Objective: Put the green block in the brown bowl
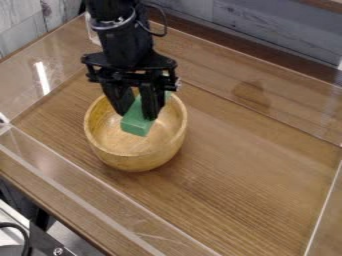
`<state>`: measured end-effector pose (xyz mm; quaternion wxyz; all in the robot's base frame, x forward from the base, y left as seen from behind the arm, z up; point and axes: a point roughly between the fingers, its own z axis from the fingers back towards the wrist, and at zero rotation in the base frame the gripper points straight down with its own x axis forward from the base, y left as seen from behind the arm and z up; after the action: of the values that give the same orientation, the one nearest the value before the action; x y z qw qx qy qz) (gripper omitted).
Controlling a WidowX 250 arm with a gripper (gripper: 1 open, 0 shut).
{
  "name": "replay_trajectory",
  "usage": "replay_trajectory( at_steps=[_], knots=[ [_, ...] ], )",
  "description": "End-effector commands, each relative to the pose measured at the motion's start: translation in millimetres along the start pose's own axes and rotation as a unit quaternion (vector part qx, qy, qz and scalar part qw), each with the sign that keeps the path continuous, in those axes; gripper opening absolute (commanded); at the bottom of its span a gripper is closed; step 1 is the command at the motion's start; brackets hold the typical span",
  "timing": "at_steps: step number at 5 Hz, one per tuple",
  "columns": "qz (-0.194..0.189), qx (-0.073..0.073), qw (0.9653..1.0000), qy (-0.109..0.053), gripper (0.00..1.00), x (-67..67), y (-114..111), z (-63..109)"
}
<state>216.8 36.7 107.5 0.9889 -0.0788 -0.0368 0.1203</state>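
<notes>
while the gripper (138,100) has its fingers clamped on the green block (138,122), the block hangs over/within the rim of the brown bowl (131,160), tilted, lower end toward the bowl's middle. can't tell if it touches the wood. bowl sits upright on the table (241,170).

status: pick done, carry prob. done too, since block is lined up w/ the bowl opening. left: lower a bit if needed, release, back arm off w/o catching the rim. est. nearly finished.
</notes>
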Motion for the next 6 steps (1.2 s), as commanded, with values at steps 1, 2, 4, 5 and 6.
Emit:
replay_trajectory(
  at_steps=[1, 2, 4, 5, 6],
  knots=[
    [-0.001, -0.001, 0.9999, -0.014, 0.0, 4.2, 3.5, 3.4],
    [0.001, -0.002, 0.9999, -0.014, 0.0, 4.0, 5.9, 0.2],
    [0.004, -0.004, 0.9999, -0.014, 0.0, 4.2, 10.1, -4.7],
    [0.005, -0.005, 0.9999, -0.014, 0.0, 4.4, 11.6, -6.5],
    [0.006, -0.006, 0.9999, -0.014, 1.0, 4.8, 12.8, -7.5]
  ],
)
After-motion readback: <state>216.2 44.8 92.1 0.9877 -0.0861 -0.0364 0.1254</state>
